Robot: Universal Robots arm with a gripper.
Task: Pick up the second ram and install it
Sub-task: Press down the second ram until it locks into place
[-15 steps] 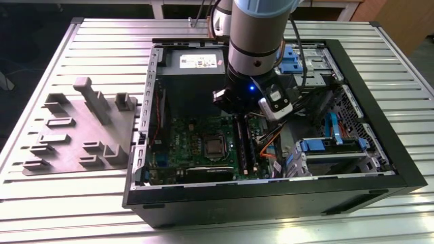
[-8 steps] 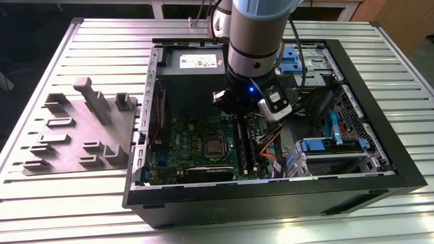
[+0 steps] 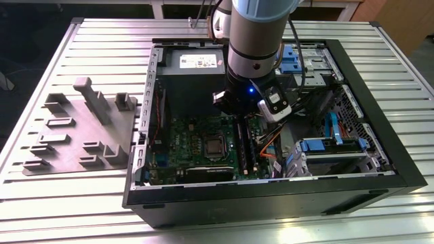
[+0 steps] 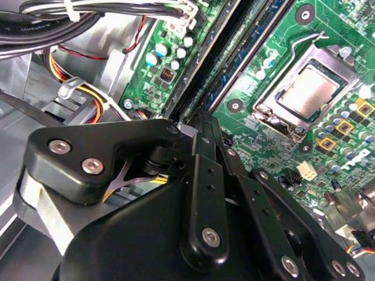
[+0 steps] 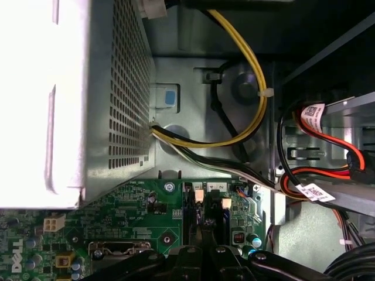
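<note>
the gripper (image 4: 202, 132) had its black fingers drawn close together, tips down at the row of memory slots (image 4: 225, 64); whether a thin board edge sat clamped between them could not be told, as the linkage hid the tips. in the first wrist view the same fingers (image 5: 206, 234) pointed into the slots between the white end latches. the second ram (image 3: 239, 147) seemed to stand on edge in the slot area directly under the gripper, a dark strip on the motherboard (image 3: 196, 147) just toward the exterior view's right of the processor socket (image 3: 215, 146); it could not be told apart from any neighbouring stick with certainty.

by judgement the work stood at the install step, not the pick-up: the arm (image 3: 254, 46) reached straight down inside the open computer case (image 3: 379, 152), and the grey holder tray (image 3: 74, 132) on the table (image 3: 101, 40) was well apart. the seating move called for a straight downward press, kept square along the slot so both latches close.
</note>
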